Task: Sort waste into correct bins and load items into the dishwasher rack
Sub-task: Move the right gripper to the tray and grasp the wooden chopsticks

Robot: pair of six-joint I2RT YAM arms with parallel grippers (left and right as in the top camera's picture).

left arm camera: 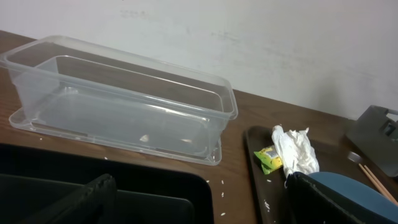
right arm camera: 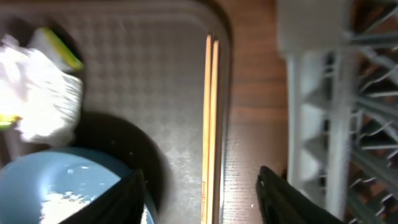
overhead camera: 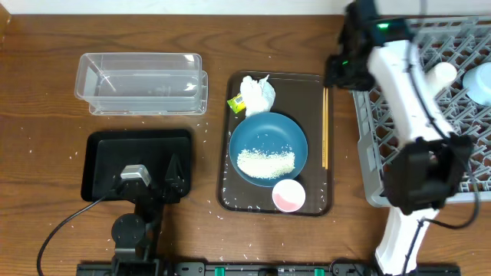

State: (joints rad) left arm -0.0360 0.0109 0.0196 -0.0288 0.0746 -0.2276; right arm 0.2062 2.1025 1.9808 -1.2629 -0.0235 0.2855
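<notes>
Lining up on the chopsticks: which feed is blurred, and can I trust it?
Right wrist view is smeared throughout, yet the chopsticks read as two pale lines on the brown tray; overhead shows them sharply, though small; left wrist view is crisp.

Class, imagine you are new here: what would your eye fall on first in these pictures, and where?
The blue dish with a heap of white rice, on the brown tray mid-table, draws the eye first. Next, the white robot arm stretched over the big grey rack at the right.
</notes>
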